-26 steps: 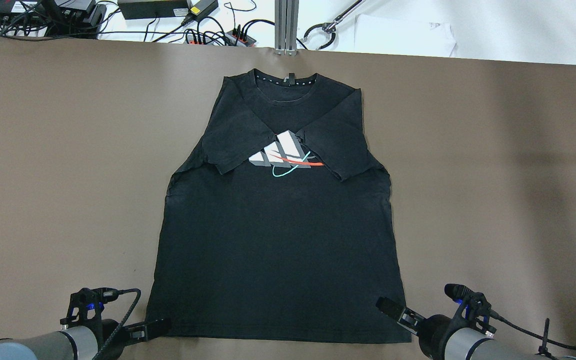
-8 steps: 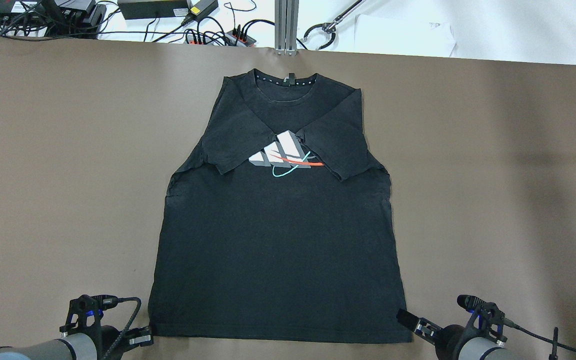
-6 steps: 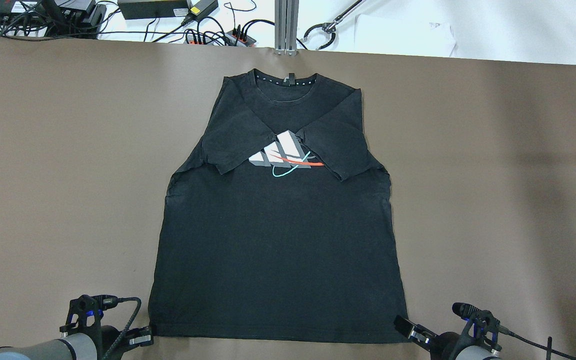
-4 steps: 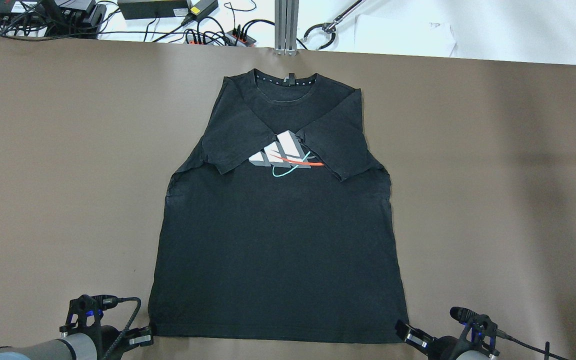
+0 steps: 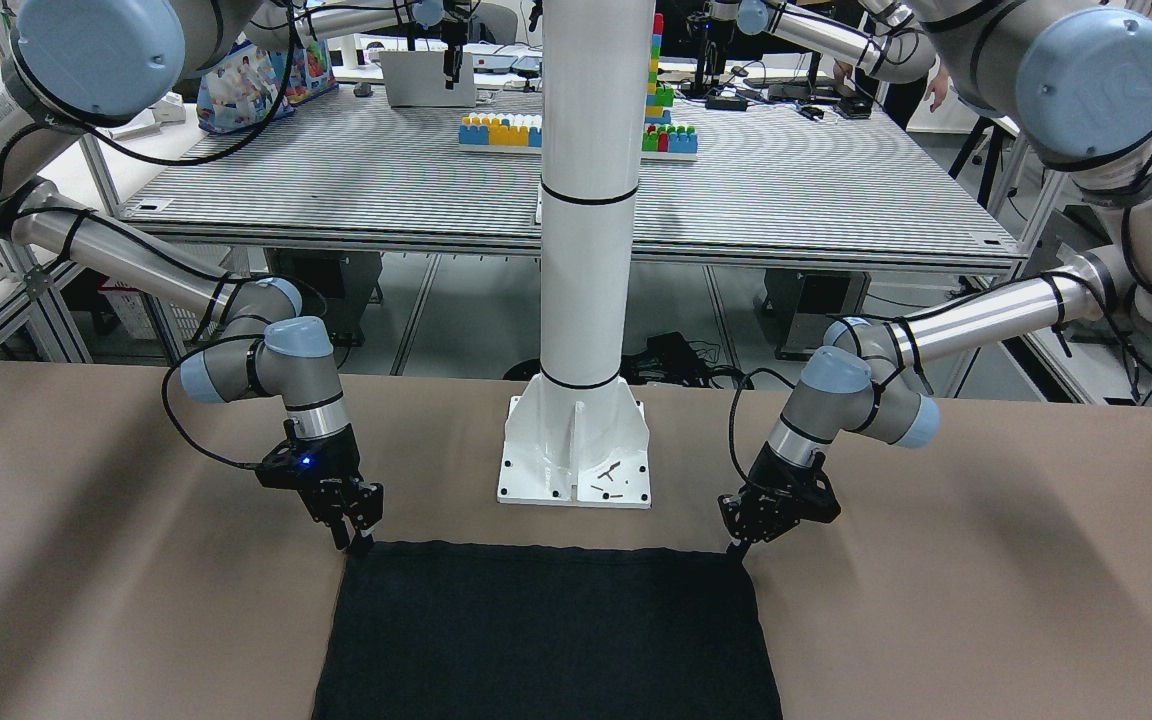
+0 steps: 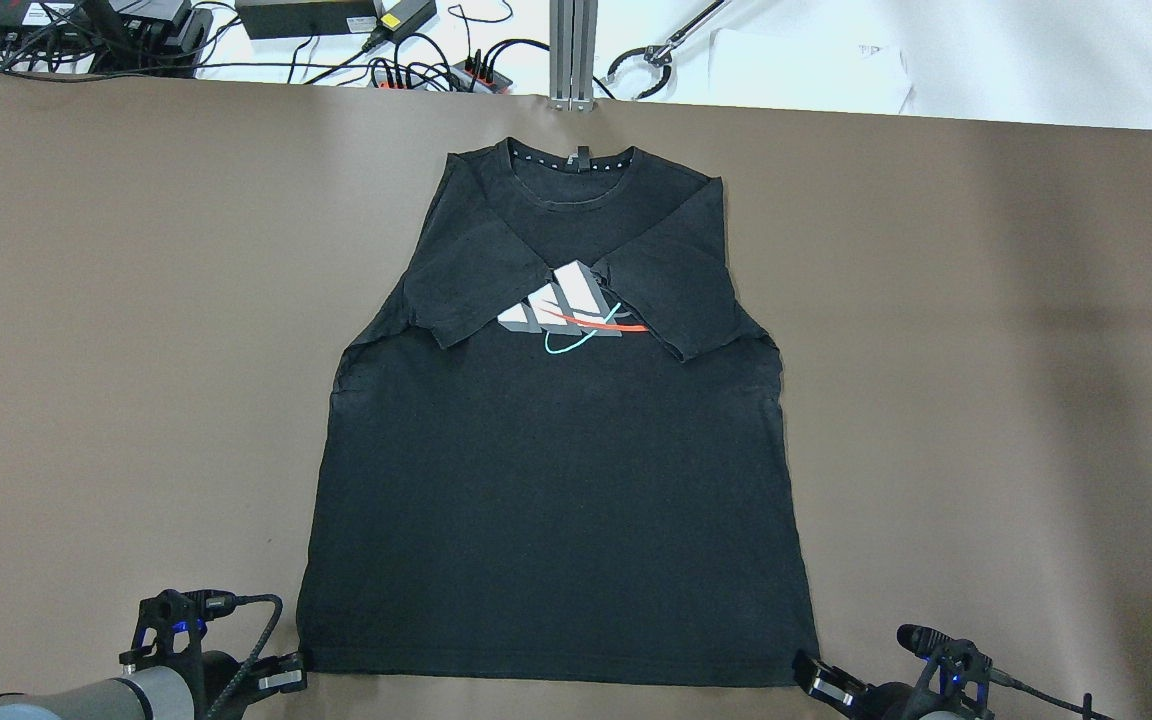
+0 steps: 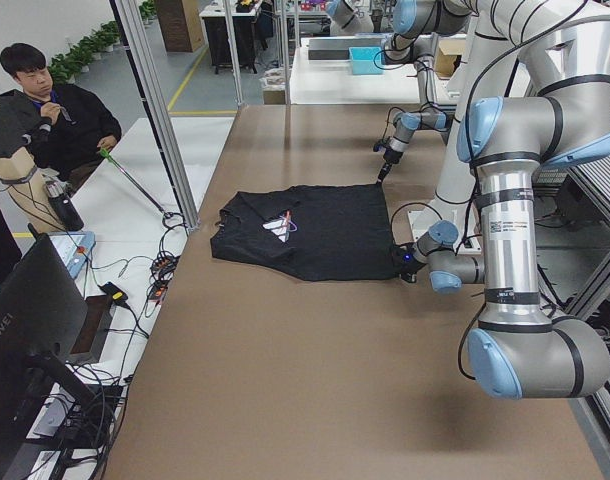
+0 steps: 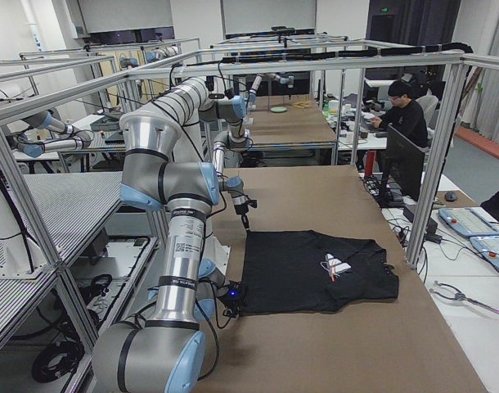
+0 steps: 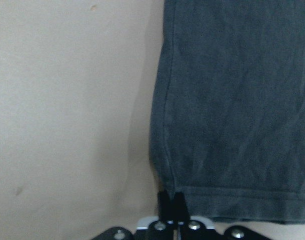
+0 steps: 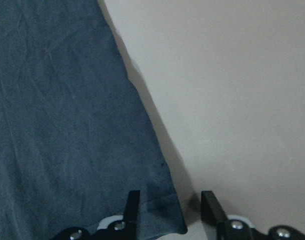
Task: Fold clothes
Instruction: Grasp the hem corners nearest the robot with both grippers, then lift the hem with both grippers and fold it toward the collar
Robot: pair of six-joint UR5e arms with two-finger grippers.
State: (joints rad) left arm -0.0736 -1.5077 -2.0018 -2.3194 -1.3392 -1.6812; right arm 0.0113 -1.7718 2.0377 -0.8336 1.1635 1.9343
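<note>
1. A black T-shirt (image 6: pixel 556 480) is laid flat, print side up, on the brown table (image 6: pixel 986 350). It is spread between the two grippers and reaches forward from them.
2. Its long axis runs from the hem (image 6: pixel 556 678), at the grippers, to the collar (image 6: pixel 573 172). The collar is pointed away from both grippers, toward the far table edge.
3. Both sleeves are folded inward over the chest. The left-side sleeve (image 6: pixel 466 290) and the right-side sleeve (image 6: pixel 681 300) are brought together at the white, grey, red and teal logo (image 6: pixel 566 312), part of which is covered by them.
4. The left gripper (image 9: pixel 172 200) is set at the hem corner on its own side. Its fingers (image 9: pixel 166 205) are seen pressed together on that corner, and the shirt's side edge runs ahead from the fingertips.
5. The right gripper (image 10: pixel 170 200) is held at the other hem corner with its jaws spread. The fabric corner is seen between the two fingers, and bare table is seen ahead of the outer one.
6. In the front-facing view both grippers are angled down to the table, with their tips at the two ends of the hem. The hem is drawn straight across from one gripper to the other.
7. The white base plate (image 5: pixel 576 460) of the pole (image 5: pixel 586 250) is seen behind the hem line, between the grippers and apart from the fabric.
8. The shirt is seen to be wider at the gripper end than at the shoulders.
</note>
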